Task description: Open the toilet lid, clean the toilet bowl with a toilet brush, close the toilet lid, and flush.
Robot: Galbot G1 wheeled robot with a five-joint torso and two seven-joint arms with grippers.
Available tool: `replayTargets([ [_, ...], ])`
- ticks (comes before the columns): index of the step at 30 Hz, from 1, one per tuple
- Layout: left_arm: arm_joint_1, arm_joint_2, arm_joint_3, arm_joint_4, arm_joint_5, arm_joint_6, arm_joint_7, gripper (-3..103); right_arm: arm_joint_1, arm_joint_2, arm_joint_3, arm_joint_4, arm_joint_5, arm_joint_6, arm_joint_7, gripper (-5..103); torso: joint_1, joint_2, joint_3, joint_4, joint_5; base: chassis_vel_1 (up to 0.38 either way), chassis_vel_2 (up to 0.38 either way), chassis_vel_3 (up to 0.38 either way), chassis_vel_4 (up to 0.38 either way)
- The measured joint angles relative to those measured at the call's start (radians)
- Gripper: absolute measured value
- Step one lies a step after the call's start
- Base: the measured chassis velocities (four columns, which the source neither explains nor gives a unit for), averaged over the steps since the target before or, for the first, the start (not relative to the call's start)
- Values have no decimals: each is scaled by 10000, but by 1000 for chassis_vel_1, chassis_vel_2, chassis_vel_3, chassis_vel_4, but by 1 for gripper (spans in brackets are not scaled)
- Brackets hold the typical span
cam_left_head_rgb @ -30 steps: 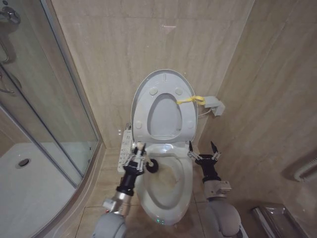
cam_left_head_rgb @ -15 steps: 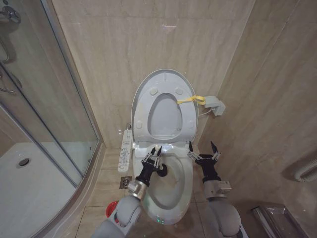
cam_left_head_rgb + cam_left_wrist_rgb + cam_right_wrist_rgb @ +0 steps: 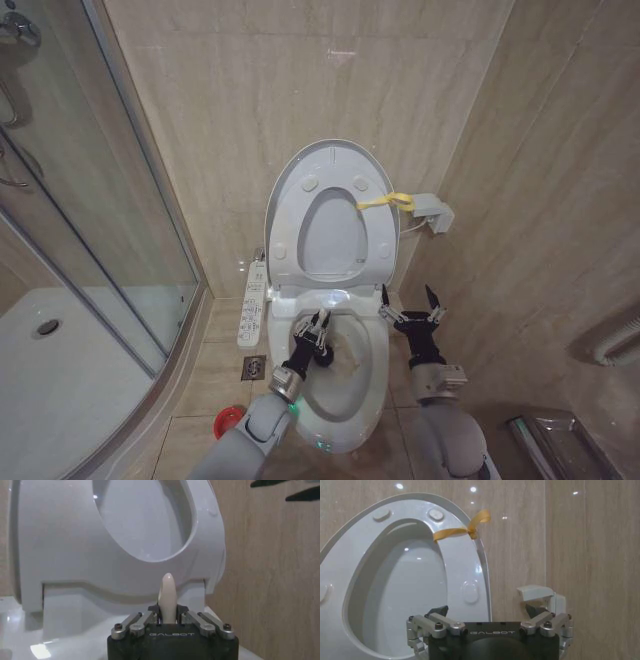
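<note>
left end effector [image 3: 318, 335]: we see it over the toilet bowl [image 3: 372, 385], just inside the far-left part of the opening, its fingers clamped on the handle of the toilet brush [image 3: 166, 596]; the white stick stands up between the fingers in the left wrist view.
right end effector [image 3: 408, 306]: parked beside the bowl's right rim, fingers spread apart and gripping nothing; we judge it idle.
toilet brush: held by our left arm, with the dark head low inside the bowl, though we cannot tell whether the bristles touch the ceramic.
red cup holder [image 3: 229, 421]: on the floor to the left of the toilet, near our left arm, with no brush in it.
toilet bowl: open to us from above, a yellowish-brown stain showing on the inner wall.
toilet lid [image 3: 300, 172]: upright against the back wall together with the ring seat, its round bumpers facing us and the yellow strap loop [image 3: 385, 201] at its right edge.
progress: we judge the lid-opening step done and the brush fetched, with scrubbing now in hand.
left to do: finishing the scrub, putting the brush back, lowering the lid and flushing.
</note>
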Motion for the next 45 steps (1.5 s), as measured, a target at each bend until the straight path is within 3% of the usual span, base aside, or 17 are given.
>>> replayTargets([
  [8, -158, -215, 63, 141, 147, -53, 19, 21, 0, 0, 0, 0, 0, 0, 0, 100, 0, 0, 0, 1, 0, 0, 0, 0, 0],
  [22, -380, -621, 979, -1387, 207, 405, 4, 21, 0, 0, 0, 0, 0, 0, 0, 100, 0, 0, 0, 0, 1, 0, 0, 0, 0],
  [28, -505, -1385, 940, -109, 299, 96, 269, 21, 0, 0, 0, 0, 0, 0, 0, 100, 0, 0, 0, -1, -1, 0, 0, 0, 0],
  [33, -664, -1447, 805, 802, 407, -247, 405, 21, 0, 0, 0, 0, 0, 0, 0, 100, -1, 0, 0, 2, 0, 0, 0, 0, 0],
  [42, -919, -1467, 1129, -140, 142, 19, 402, 21, 0, 0, 0, 0, 0, 0, 0, 100, 0, 0, 0, -3, -2, 0, 0, 0, 0],
  [45, -967, -1480, 1165, 47, 184, 4, 429, 21, 0, 0, 0, 0, 0, 0, 0, 100, -1, 0, 0, -2, -2, 0, 0, 0, 0],
])
